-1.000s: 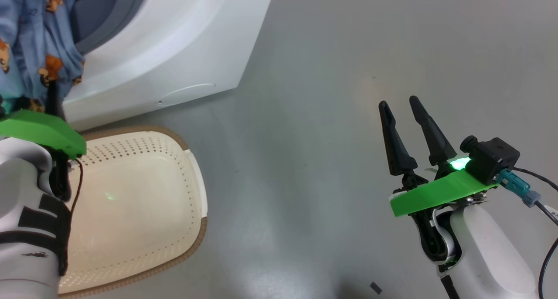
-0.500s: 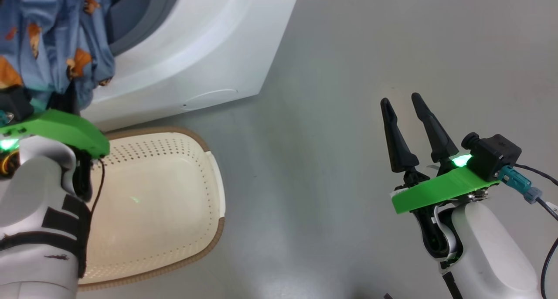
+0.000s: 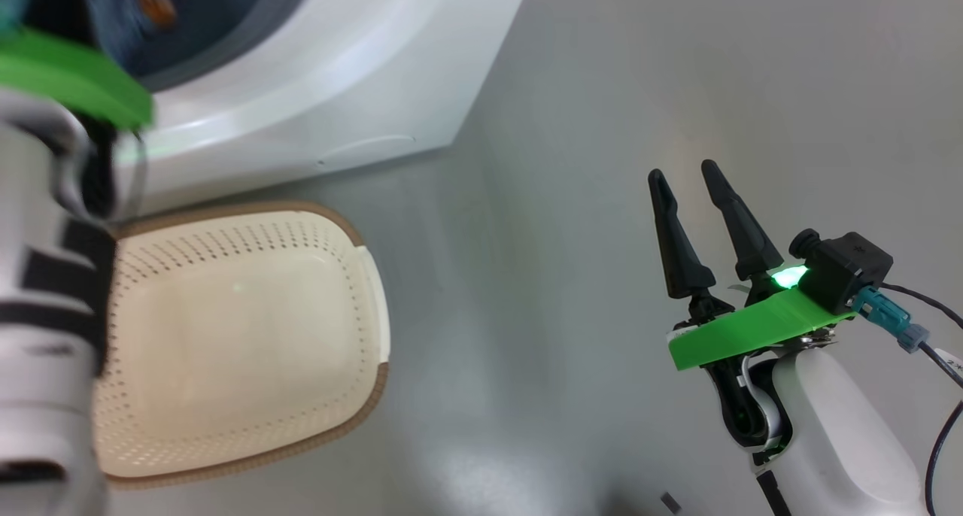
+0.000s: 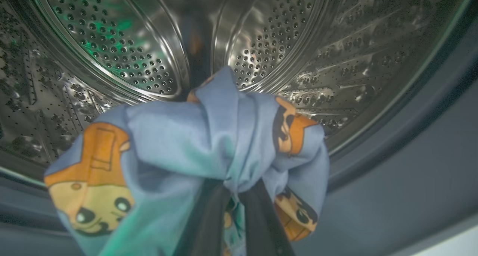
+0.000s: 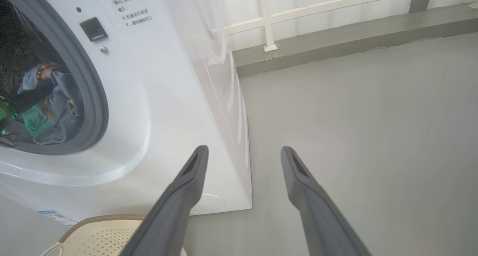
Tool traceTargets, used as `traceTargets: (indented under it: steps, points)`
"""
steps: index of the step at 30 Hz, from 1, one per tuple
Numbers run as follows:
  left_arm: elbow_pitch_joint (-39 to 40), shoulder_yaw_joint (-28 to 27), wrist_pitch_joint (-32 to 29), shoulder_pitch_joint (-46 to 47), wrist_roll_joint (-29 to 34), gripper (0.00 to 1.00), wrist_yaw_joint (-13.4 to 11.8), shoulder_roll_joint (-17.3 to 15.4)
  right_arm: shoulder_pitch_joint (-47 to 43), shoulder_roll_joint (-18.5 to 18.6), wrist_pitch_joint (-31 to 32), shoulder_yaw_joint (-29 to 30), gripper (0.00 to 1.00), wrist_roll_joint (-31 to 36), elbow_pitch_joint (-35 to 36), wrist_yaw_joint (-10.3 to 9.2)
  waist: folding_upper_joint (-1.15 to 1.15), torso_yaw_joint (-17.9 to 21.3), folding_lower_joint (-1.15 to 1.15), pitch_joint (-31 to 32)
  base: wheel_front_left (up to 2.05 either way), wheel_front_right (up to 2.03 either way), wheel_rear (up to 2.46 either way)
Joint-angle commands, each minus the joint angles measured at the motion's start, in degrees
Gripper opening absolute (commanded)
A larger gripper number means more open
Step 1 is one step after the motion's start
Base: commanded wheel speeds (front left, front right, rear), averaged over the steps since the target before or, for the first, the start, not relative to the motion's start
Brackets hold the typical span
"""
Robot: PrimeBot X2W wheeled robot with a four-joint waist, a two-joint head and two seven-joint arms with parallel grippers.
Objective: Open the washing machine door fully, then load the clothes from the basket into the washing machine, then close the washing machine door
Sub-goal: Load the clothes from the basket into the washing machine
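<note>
In the left wrist view my left gripper (image 4: 233, 183) is shut on the clothes (image 4: 179, 144), a bunched light blue garment with orange cartoon prints, held at the mouth of the steel drum (image 4: 123, 43). The right wrist view shows the same clothes (image 5: 48, 110) inside the washing machine (image 5: 157, 99), past its grey seal (image 5: 95, 99). In the head view the cream basket (image 3: 248, 209) stands on the floor below the washing machine (image 3: 338, 72), nothing in it. My right gripper (image 3: 683, 174) hangs open and holds nothing, well to the right. The washing machine door is out of view.
Grey floor (image 3: 564, 87) stretches between the machine and my right arm. A white railing (image 5: 317, 6) on a grey kerb runs behind the machine. My left forearm (image 3: 45, 275) overlaps the basket's left side. A cable (image 3: 940, 426) trails from my right wrist.
My left arm has carried the garment up from in front of the opening into the drum mouth. The head camera has shifted a little. My right gripper has stayed put, open.
</note>
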State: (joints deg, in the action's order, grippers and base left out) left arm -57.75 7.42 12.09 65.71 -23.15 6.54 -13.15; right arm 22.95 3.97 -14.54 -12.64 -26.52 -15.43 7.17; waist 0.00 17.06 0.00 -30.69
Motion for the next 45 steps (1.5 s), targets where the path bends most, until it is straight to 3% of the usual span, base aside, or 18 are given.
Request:
traceTargets:
  steps: [1, 10, 19, 20, 21, 22, 23, 32, 45]
  points:
    - [0.4, -0.5, -0.8, 3.4, 0.9, 0.0, -0.8, -3.1, 0.2, -0.1, -0.5, -1.0, 1.0, -0.3, 1.4, 0.32, 0.0, 2.3, 0.0, -2.9, 0.0, 0.0, 0.0]
    - [-3.5, 2.2, -0.8, 15.3, 4.9, 0.0, -3.0, -8.0, 0.6, -1.0, -0.5, -1.6, 1.0, -1.5, 2.3, 0.32, 0.0, 8.4, 0.0, -8.7, 0.0, 0.0, 0.0]
    - [-7.5, 2.8, 1.1, 20.8, 6.0, 0.0, -4.4, -10.2, 0.6, -1.1, -0.5, -2.5, 1.0, -3.8, 3.2, 0.32, 0.0, 10.2, 0.0, -10.3, 0.0, 0.0, 0.0]
    - [-8.3, 3.0, 0.6, 21.2, 6.1, 0.4, -4.7, -10.2, 0.7, -1.1, -0.5, -2.5, 1.0, -3.8, 3.2, 0.32, 0.0, 10.2, 0.0, -10.3, 0.0, 0.0, 0.0]
    - [-9.0, 3.3, 0.4, 21.7, 6.3, 0.69, -4.9, -10.2, 0.7, -1.1, -0.5, -2.5, 1.0, -3.8, 3.1, 0.32, 0.0, 10.1, 0.0, -10.2, 0.0, 0.0, 0.0]
    - [-9.0, 3.3, 0.4, 21.7, 6.3, 0.69, -4.9, -10.2, 0.7, -1.1, -0.5, -2.5, 1.0, -3.8, 3.1, 0.32, 0.0, 10.1, 0.0, -10.2, 0.0, 0.0, 0.0]
    - [-9.8, 3.4, -0.4, 22.0, 6.3, 1.0, -5.1, -10.2, 0.8, -1.1, -0.5, -2.5, 1.0, -3.8, 2.9, 0.32, 0.0, 10.0, 0.0, -10.1, 0.0, 0.0, 0.0]
    - [-14.9, 5.0, -10.9, 22.0, 6.0, 1.0, -5.8, -8.3, 1.8, -1.1, -0.5, -2.1, 1.0, -2.8, 2.2, 0.32, 0.0, 7.9, 0.0, -7.2, 0.0, 0.0, 0.0]
    - [-15.0, 4.9, 0.2, 12.8, 3.6, 1.0, -2.6, -5.2, 1.6, -1.1, -0.5, -1.3, 1.0, -0.2, 0.4, 0.32, 0.0, 3.4, 0.0, 0.4, 0.0, 0.0, 0.0]
